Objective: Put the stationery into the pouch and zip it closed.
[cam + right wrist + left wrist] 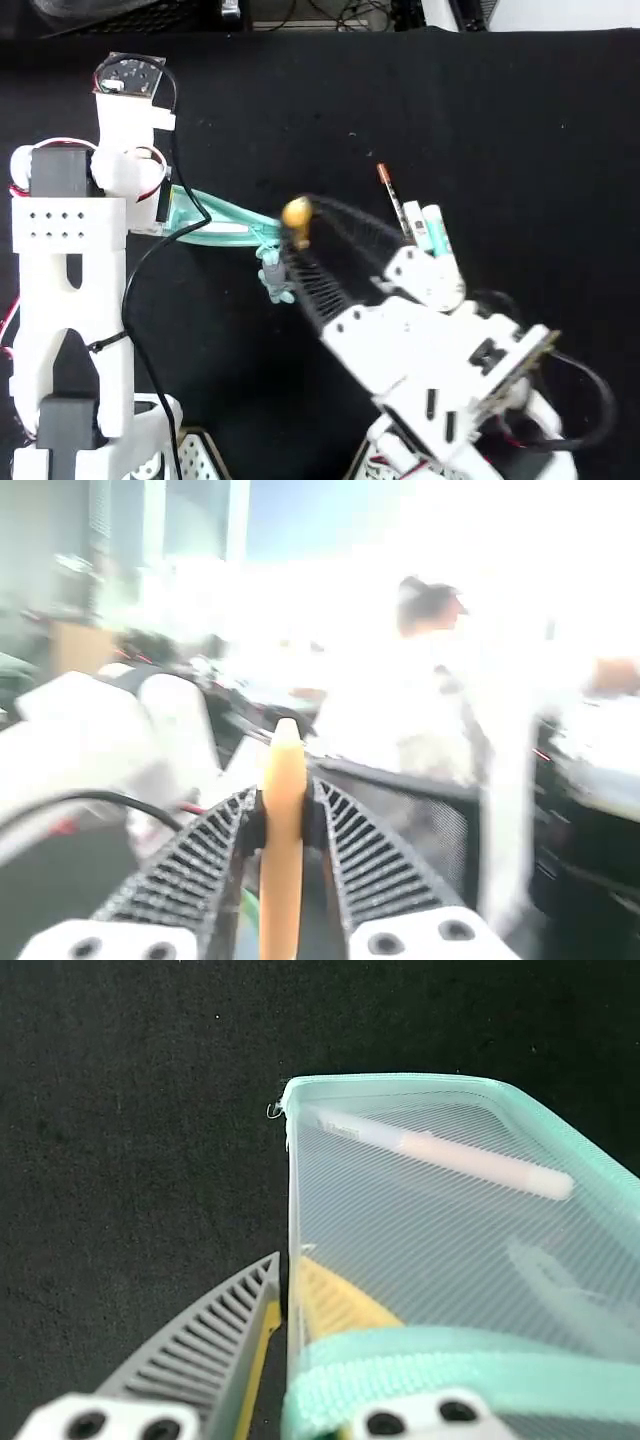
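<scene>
Left end effector point(285, 1295) clenched on mint trim of mesh pouch point(430, 1250), between arms. Right end effector point(285, 805) grasping orange stick point(284, 900), tip beside pouch end. Pouch likely light, floppy: hold trim. Stick rigid, slick: mid-length.

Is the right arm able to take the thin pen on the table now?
Probably not yet: the right pincer is shut on an orange stick, though the pen lies uncovered beside it.

Left arm point(65, 290), right arm point(440, 360): white shells, black servos, black and red cables point(127, 300). Right gripper point(285, 795): ribbed black fingers point(190, 880).
</scene>
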Controlling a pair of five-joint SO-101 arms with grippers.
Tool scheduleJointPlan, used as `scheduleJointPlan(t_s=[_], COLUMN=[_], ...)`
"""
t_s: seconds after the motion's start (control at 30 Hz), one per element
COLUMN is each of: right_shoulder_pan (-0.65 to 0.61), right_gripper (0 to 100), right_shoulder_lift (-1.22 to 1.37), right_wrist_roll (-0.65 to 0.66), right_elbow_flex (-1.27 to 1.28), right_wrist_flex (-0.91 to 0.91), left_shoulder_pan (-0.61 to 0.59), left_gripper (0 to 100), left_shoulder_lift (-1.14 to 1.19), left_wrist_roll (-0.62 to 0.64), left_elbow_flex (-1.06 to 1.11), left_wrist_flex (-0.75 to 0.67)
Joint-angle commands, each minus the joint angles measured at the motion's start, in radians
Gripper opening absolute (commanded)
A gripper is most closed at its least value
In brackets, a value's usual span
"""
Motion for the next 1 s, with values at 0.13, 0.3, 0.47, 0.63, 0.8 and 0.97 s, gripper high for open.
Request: scheduleJointPlan(t_s=[0.13,0.3,0.47,0.63,0.8,0.97], right_shoulder_pan=[-0.08,-0.08,-0.08,-0.08,-0.078,-0.052], right_gripper=[1.2,1.2,1.2,1.2,1.2,1.2], right_shoulder_lift=[-0.002,0.091,0.206,0.271,0.282,0.275], right_wrist_roll=[-0.009,-0.008,-0.008,-0.008,-0.008,-0.008], right_elbow_flex=[0.249,0.314,0.205,0.081,0.168,0.325], right_wrist_flex=[-0.47,-0.575,-0.686,-0.689,-0.647,-0.647], left_shoulder_pan=[-0.002,-0.001,-0.007,-0.007,-0.007,-0.007], left_gripper=[3,3,3,3,3,3], left_shoulder_lift=[0.0,0.0,0.0,0.0,0.0,0.0], left_wrist_roll=[-0.003,-0.003,-0.005,-0.006,-0.006,-0.006], left_elbow_flex=[0.025,0.021,0.025,0.025,0.025,0.024], left_wrist_flex=[0.011,0.011,0.011,0.011,0.011,0.011])
